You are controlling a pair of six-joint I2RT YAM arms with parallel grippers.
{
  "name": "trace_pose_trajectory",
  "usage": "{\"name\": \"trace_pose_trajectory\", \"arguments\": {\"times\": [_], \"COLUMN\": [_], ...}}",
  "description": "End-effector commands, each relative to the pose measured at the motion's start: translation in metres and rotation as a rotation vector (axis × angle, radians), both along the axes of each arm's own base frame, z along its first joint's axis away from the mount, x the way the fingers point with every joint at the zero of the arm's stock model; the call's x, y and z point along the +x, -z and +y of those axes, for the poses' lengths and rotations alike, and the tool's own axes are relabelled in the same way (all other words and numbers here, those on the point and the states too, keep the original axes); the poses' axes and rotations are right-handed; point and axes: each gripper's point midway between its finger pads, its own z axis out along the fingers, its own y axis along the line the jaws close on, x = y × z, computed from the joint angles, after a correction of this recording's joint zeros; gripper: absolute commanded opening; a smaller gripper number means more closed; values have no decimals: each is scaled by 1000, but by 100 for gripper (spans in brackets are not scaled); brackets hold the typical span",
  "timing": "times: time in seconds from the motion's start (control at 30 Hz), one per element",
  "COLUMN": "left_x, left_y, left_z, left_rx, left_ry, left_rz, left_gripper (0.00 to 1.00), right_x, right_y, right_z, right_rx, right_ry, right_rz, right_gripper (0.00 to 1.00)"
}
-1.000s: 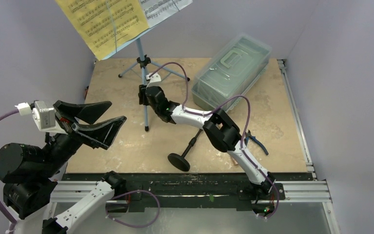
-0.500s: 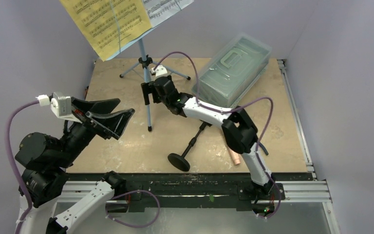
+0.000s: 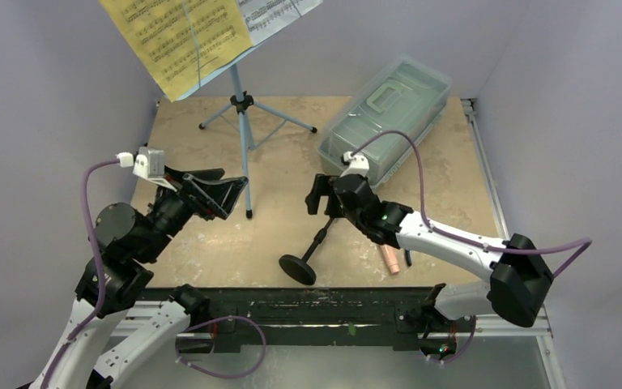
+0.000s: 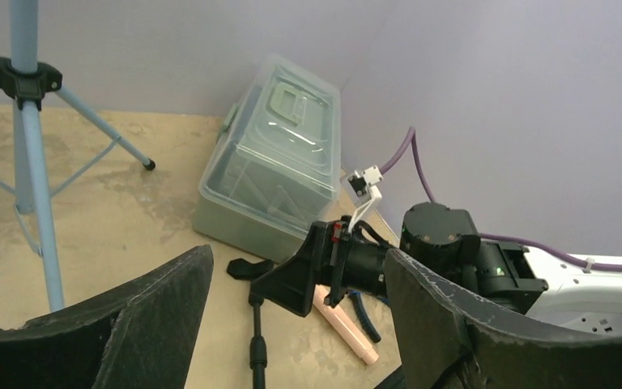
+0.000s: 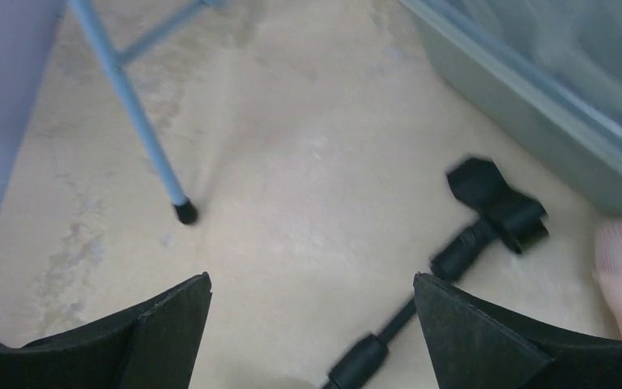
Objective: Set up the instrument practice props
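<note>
Two props down and two up, so roughly half done by the look of it: lying flat just under the wide-spread, empty fingers of the right gripper [image 3: 317, 194], the short black round-based mic stand [image 3: 314, 243], clip end nearest those fingers, and the peach-pink toy microphone [image 3: 389, 259] loose behind them, by the forearm. Farther off, left gripper [image 3: 231, 182] likewise parted and holding nothing, fingertips just beside one leg of the upright light blue perforated tripod music stand [image 3: 243, 121], already carrying the yellow and white music sheets [image 3: 178, 36]. Left to do, probably: stand the mic stand up and seat the microphone in its clip.
</note>
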Motion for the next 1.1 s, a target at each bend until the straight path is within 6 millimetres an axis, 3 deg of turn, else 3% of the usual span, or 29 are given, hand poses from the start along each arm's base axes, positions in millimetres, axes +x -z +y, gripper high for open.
{"name": "trace_pose_trajectory", "arguments": {"times": [0.0,0.1,0.23,0.47,0.63,0.7,0.8,0.87,0.97,1.07], "left_x": [9,11,6,0,-3,-5,-9,-10,-14,-18], "left_y": [-7,0,6,17,22,24,27,30,31,29], "left_z": [-12,-25,-34,-39,-37,-34,-27,-21,-16,-15], "left_rx": [-93,-123,-174,-199,-148,-127,-88,-62,-24,16], "left_ry": [25,79,134,178,176,169,147,125,114,124], "left_rz": [4,42,66,84,75,68,61,58,44,22], "left_gripper": [77,74,74,74,74,74,74,74,75,76], "right_x": [-18,-27,-24,-10,-3,-6,-7,-8,-8,-11], "right_y": [49,72,95,130,150,150,141,134,115,91], "right_z": [-35,-41,-45,-27,-25,-28,-28,-29,-21,5], "right_rx": [152,216,212,117,44,27,18,18,30,85], "right_ry": [274,332,391,408,456,471,465,462,398,227], "right_rz": [207,269,288,337,359,347,311,295,255,202], "right_gripper": [99,97,93,90,71,65,40,29,25,24]}}
